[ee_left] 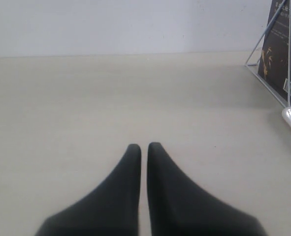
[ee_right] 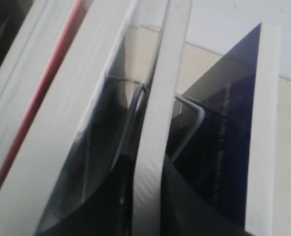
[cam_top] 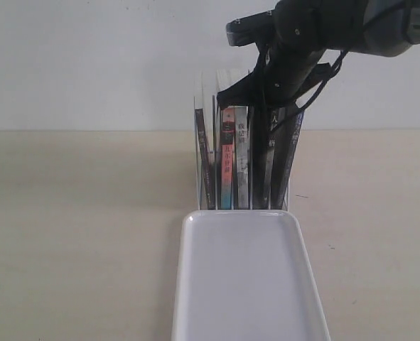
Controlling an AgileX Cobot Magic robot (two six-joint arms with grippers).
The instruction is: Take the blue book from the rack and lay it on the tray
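While the left gripper [ee_left: 144, 147] hangs low over the table [ee_left: 76, 98] with its fingers pressed nearly together and nothing between them, the rack [cam_top: 199, 135] stands mid-scene full of upright books, with the tray [cam_top: 190, 284] just in front of it. Further right, the right gripper [ee_right: 152, 152] straddles a thin white-edged book [ee_right: 161, 73]; whether it pinches, I cannot tell. The blue book [ee_right: 224, 147] leans just beside, in the rack's rightmost slot.

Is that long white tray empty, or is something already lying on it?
Empty. The tray shows only bare glossy white; the books all sit in the rack behind it.
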